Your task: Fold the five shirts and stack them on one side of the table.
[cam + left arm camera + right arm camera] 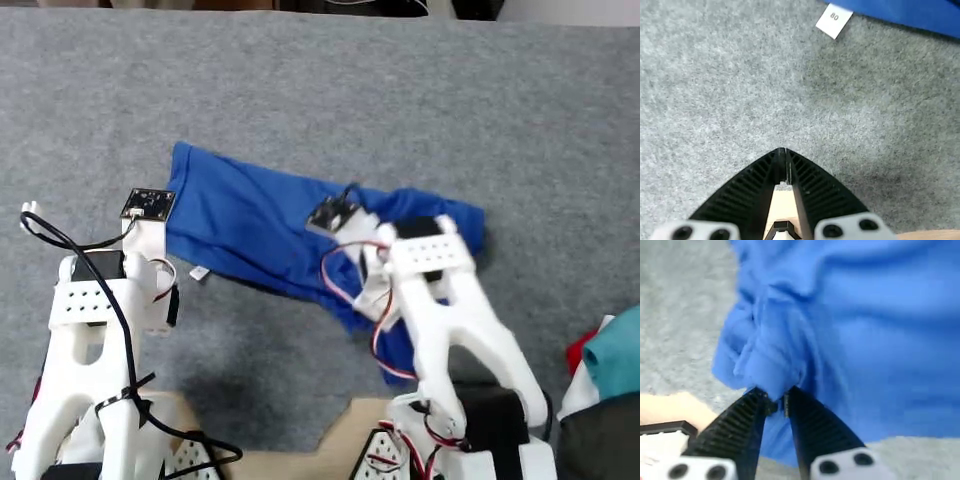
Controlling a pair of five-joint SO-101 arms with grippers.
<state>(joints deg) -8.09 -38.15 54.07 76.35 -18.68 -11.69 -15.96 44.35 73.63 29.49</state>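
Observation:
A blue shirt (262,222) lies partly folded across the middle of the grey table, with a white size tag (834,20) at its near edge. My right gripper (777,399) is shut on a bunched fold of the blue shirt (865,330) at its near right part; the right arm (430,275) stands over that end. My left gripper (782,152) is shut on nothing, hanging above bare carpet just short of the tag, and the left arm (105,300) sits at the shirt's left end.
A pile of other clothes, teal, red, white and dark (605,375), lies at the table's right edge. The grey carpet surface (400,90) stretches open behind the shirt. A wooden board (300,460) lies at the front between the arm bases.

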